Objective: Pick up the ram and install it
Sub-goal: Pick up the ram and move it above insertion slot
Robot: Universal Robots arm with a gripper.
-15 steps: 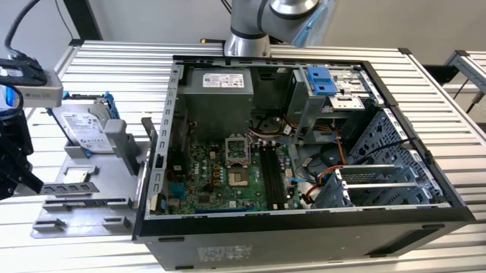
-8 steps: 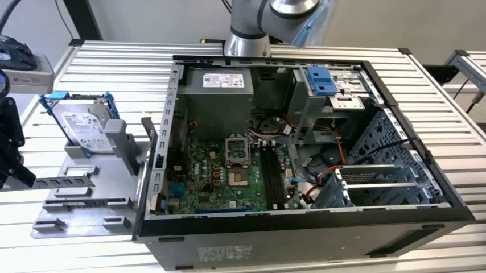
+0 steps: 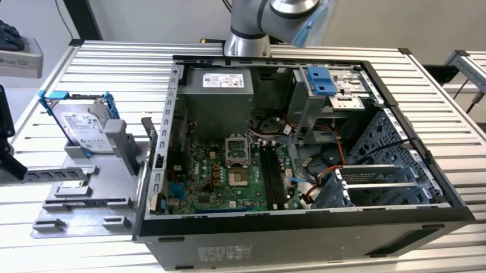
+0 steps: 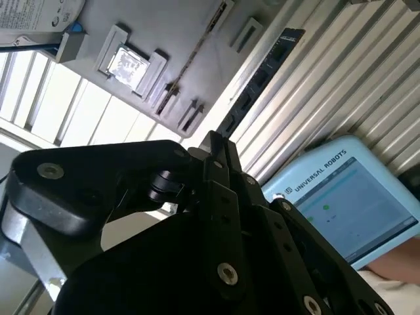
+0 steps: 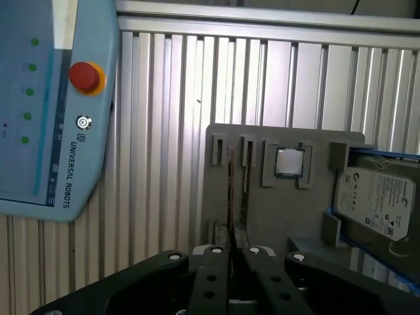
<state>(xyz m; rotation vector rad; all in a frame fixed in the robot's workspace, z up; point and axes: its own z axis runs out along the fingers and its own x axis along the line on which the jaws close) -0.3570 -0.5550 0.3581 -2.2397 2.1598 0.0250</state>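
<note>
While ram point(image 4: 262, 72) stands on edge in grey fixture point(image 5: 282, 216) on bench point(image 3: 114, 62) beside case point(image 3: 304, 233), I see gripper point(image 5: 231, 244) closed on another stick, well above it. My judgement: keep jaws shut, carry held stick to case, install it.

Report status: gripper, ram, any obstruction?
Gripper shut on the ram, held over the gray fixture. Ram edge-on in the first wrist view, not yet installed. No obstruction seen near it.
</note>
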